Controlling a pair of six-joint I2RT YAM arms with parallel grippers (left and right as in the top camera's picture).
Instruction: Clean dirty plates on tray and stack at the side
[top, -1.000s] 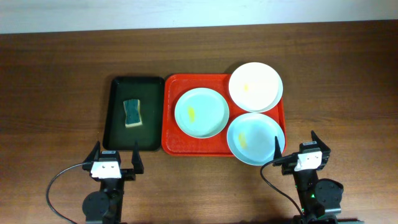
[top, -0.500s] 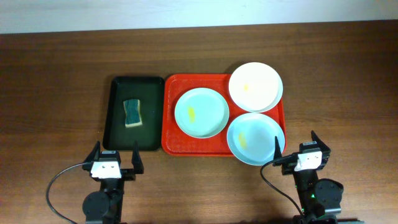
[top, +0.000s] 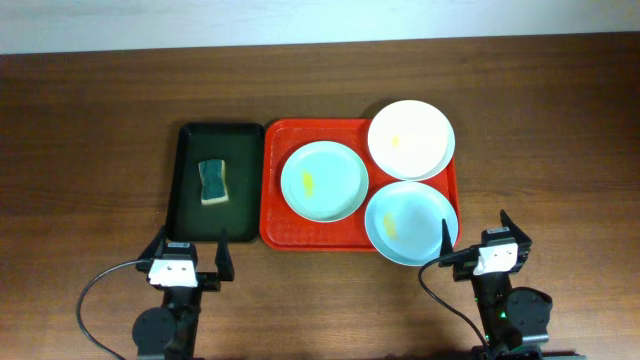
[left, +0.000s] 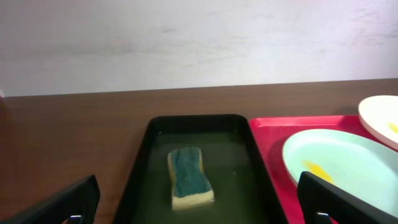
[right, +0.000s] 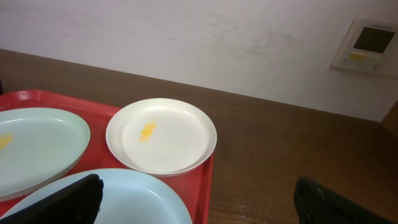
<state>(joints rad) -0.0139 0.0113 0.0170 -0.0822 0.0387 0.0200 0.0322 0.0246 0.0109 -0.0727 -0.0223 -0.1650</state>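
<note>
Tray (top: 283, 233): red, mid-table (top: 90, 130), all three plates on it, none stacked.
Left plate (top: 323, 180): pale blue-green, lies flat and fully inside the tray's left half; yellow smear (top: 308, 183) left of its centre.
White plate (top: 411, 139): far right corner of the tray, overhangs the far and right rim; yellow smear (top: 398, 140) near its centre.
Near plate (top: 410, 222): pale blue-green, near right corner, overhangs the tray's near edge; faint yellow smear (top: 390, 225) on its left side. Its far rim meets the white plate's near rim; which one lies on top cannot be told.
Green tray (top: 190, 215): dark, just left of the red tray, long sides side by side, touching or nearly so.
Sponge (top: 213, 182): blue-green top, yellow base, lies flat in the middle of the green tray, apart from its walls.
Left gripper (top: 190, 240): at the near edge of the table, just before the green tray; jaws spread wide, nothing between them.
Right gripper (top: 474, 232): near right, beside the near plate; jaws spread wide, empty. Left finger shows over the plate's right rim from above; it is well above the plate, not touching.
Background: pale wall beyond the table; small wall panel (right: 371, 42) at far right.
</note>
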